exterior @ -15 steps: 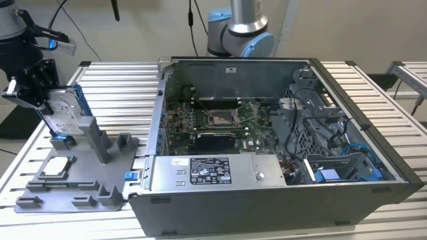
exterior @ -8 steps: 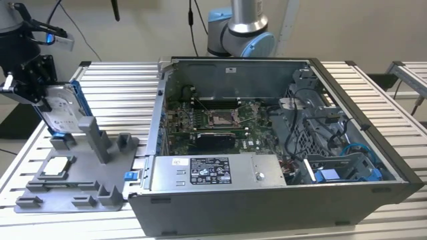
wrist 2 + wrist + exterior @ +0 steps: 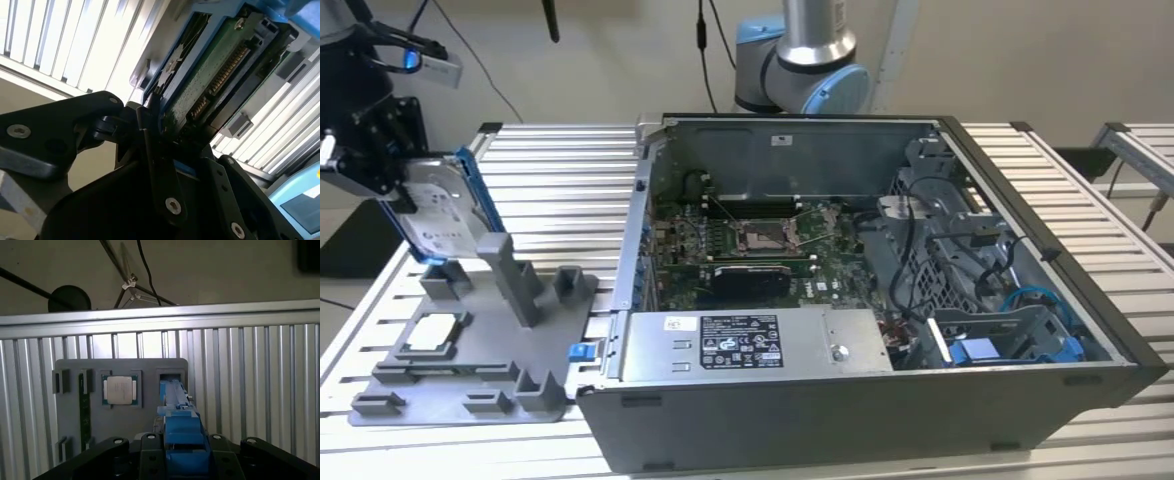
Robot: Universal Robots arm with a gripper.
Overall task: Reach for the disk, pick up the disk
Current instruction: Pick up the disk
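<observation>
Both wrist views close on disk (image 3: 210,85) (image 3: 180,432)

disk (image 3: 215,80) far end cropped, tool (image 3: 182,442) body cut off @ edge

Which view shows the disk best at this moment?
The exterior view: the disk stands on edge in the gripper, white label and blue rail visible, over the grey fixture. The second wrist view shows its green circuit board and connector close up; the first wrist view shows its blue rail end-on.
</observation>
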